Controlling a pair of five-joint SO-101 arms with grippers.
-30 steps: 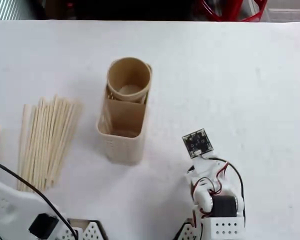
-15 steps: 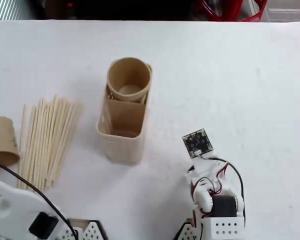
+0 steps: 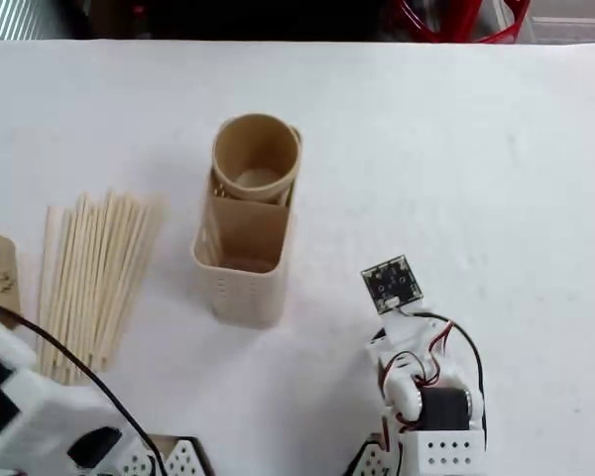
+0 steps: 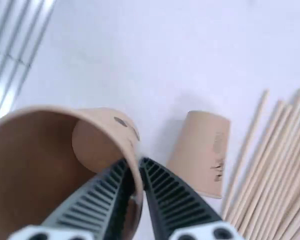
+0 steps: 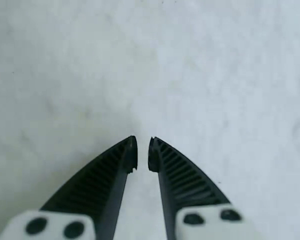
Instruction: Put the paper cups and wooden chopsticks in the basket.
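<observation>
Shifted leftward since a second ago, your left fingers pinch the rim of a paper cup. A second cup lies beside the chopsticks. Your right fingers sit nearly closed and empty over the white worktop.

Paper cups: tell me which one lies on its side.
The cup on the table beside the chopsticks; the left claw pinches one, another stands in the basket.

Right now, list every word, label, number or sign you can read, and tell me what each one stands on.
No text can be read.
Lying brown paper cup, beside the pale wooden chopsticks: dark print on its side, too blurred to read.
Second brown paper cup, pinched at the rim by the left gripper: a small dark mark near the rim, not legible.
Black circuit board on an arm: markings too small to read.
</observation>
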